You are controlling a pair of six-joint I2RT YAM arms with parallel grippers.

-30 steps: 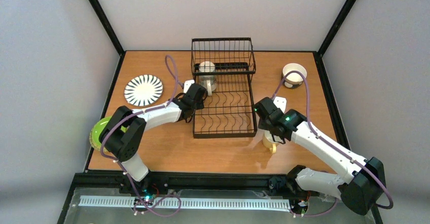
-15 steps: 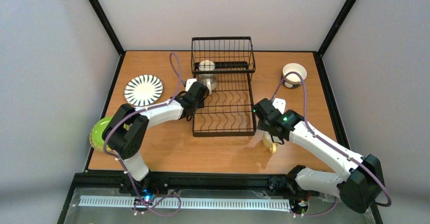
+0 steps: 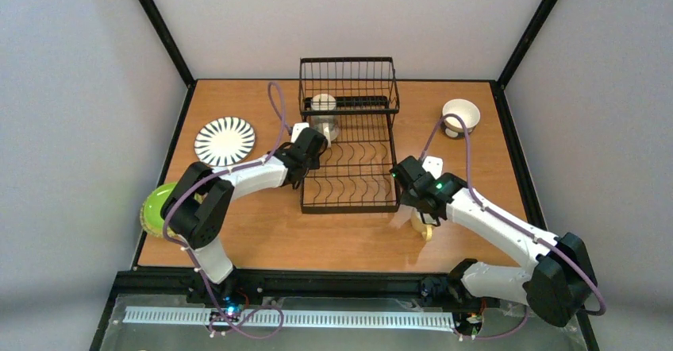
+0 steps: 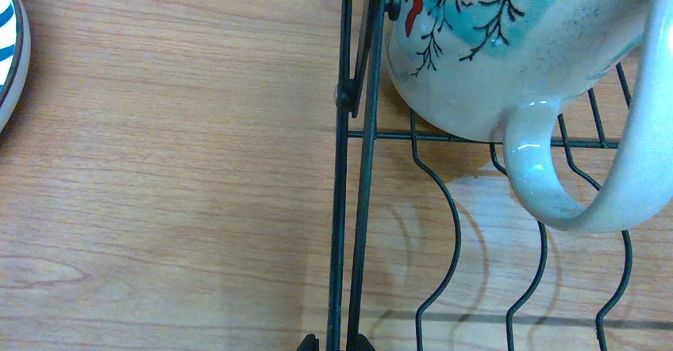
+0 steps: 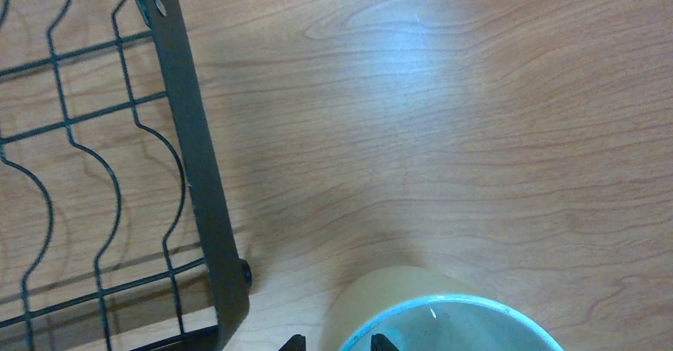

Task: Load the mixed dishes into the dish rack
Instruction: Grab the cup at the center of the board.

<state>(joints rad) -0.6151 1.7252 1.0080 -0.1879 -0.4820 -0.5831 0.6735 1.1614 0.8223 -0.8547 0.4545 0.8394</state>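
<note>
One mug racked, four dishes left out
A painted mug (image 4: 508,41) is lodged in the rack (image 3: 349,209); the yellow mug (image 3: 421,224), beneath the right gripper (image 3: 417,208), the striped plate (image 3: 225,140), green plate (image 3: 153,210) and bowl (image 3: 460,116) are left outside. The left gripper's jaws are close together.

Glossy glazed mug (image 4: 516,33), wire rack (image 4: 353,168), wood-grain table (image 4: 159,168)

Bright, even overhead light threw soft shadows beneath the dish rack (image 5: 190,152), with pale glare whitening the table (image 5: 413,41).
</note>
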